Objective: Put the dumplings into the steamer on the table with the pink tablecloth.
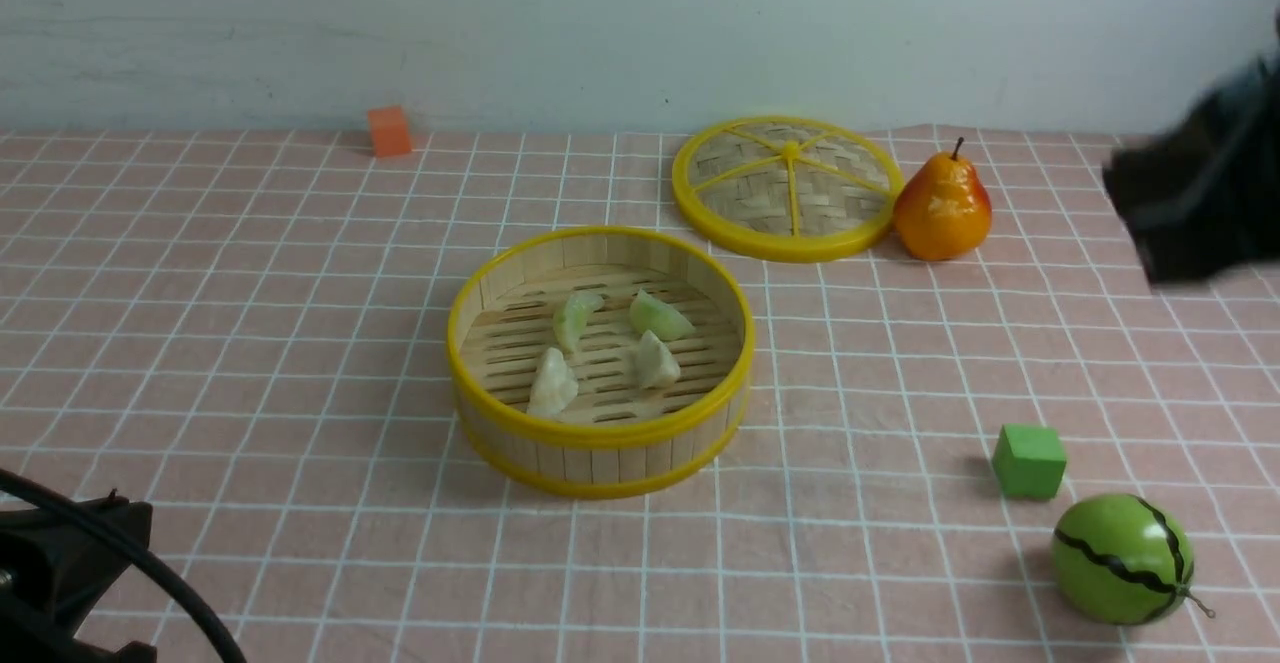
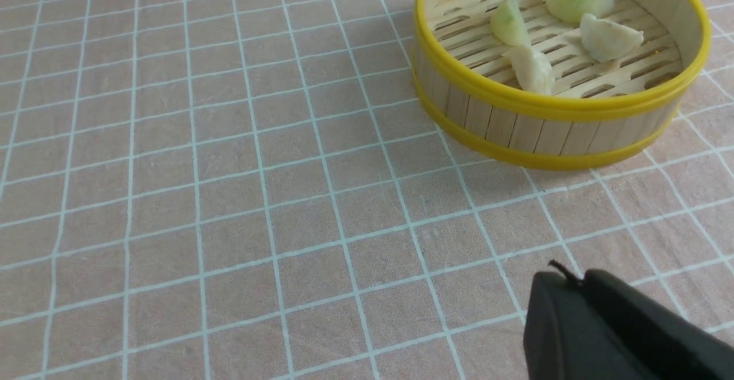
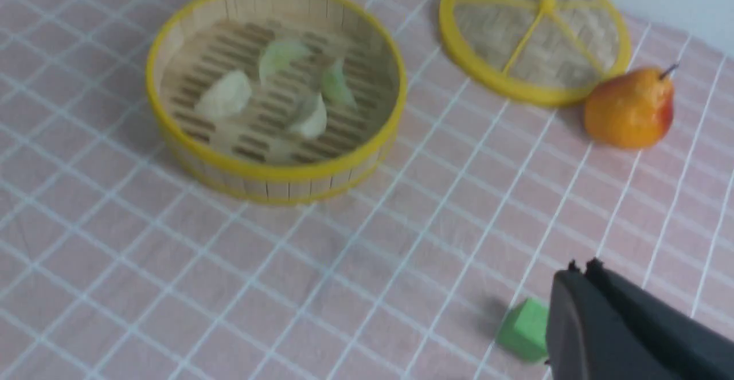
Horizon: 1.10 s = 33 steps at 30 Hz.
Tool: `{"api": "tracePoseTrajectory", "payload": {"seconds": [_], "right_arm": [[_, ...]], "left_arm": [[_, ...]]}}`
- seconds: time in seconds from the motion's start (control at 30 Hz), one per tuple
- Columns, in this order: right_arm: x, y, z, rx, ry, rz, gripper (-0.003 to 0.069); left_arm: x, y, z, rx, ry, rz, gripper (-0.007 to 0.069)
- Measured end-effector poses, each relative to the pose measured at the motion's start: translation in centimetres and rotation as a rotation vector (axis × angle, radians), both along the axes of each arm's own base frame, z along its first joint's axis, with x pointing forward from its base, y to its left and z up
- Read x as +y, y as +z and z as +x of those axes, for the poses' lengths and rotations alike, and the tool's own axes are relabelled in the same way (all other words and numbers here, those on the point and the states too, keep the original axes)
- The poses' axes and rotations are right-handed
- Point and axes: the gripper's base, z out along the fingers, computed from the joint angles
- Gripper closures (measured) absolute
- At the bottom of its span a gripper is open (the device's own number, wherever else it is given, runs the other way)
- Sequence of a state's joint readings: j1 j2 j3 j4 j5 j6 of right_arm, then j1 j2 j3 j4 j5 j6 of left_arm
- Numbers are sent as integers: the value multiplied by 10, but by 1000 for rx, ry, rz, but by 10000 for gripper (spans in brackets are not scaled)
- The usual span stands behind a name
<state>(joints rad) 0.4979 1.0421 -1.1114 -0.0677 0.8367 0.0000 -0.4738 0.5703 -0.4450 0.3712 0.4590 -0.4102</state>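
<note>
**Table layout, front and wrist views.** The table (image 1: 180,273) fills your view, covered by the pink tablecloth (image 1: 900,383) with its white grid. Your left gripper (image 2: 576,281) is over bare cloth at the near left, fingers pressed together and holding nothing. Your right gripper (image 3: 582,271), blurred at the right edge of the front view, is likewise closed and empty. The steamer (image 1: 600,433) stands uncovered near the middle of the cloth. A woven lid (image 1: 786,188) lies flat behind it to the right, apart from it. The watermelon (image 1: 1122,559) sits at the near right. The pear (image 1: 942,208) stands upright just beside the lid. The green cube (image 1: 1029,460) is near the watermelon, and an orange cube (image 1: 389,131) rests by the far wall (image 1: 600,23). All 4 dumplings (image 1: 655,315) lie clustered on the steamer's slatted floor.
</note>
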Motion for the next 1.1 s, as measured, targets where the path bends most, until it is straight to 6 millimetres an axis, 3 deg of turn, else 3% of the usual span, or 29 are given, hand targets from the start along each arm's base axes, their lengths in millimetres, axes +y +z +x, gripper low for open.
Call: {"api": "tracePoseTrajectory", "payload": {"seconds": [0.03, 0.07, 0.1, 0.13, 0.2, 0.4, 0.63, 0.77, 0.93, 1.1], "right_arm": [[-5, -23, -10, 17, 4, -1, 679], [-5, -27, -12, 20, 5, 0, 679], [-10, -57, -23, 46, 9, 9, 679], [-11, -58, -26, 34, 10, 24, 679], [-18, -101, -45, 52, 6, 84, 678], [-26, -155, -72, 100, -45, 242, 676], [-37, -187, -84, 123, 25, 36, 671], [-50, -192, -92, -64, 60, -45, 669], [-75, -203, -114, -452, -92, 46, 669], [-89, -195, -126, -598, -346, 229, 669]], "left_arm": [[0, 0, 0, 1, 0, 0, 586], [0, 0, 0, 1, 0, 0, 586], [0, 0, 0, 2, 1, 1, 586], [0, 0, 0, 2, 1, 1, 586], [0, 0, 0, 2, 1, 1, 586], [0, 0, 0, 3, 1, 2, 586], [0, 0, 0, 4, 2, 2, 586], [0, -1, 0, 6, 3, 3, 585], [1, -1, 0, 12, 5, 7, 577], [1, -1, 0, 14, 6, 9, 572]]}}
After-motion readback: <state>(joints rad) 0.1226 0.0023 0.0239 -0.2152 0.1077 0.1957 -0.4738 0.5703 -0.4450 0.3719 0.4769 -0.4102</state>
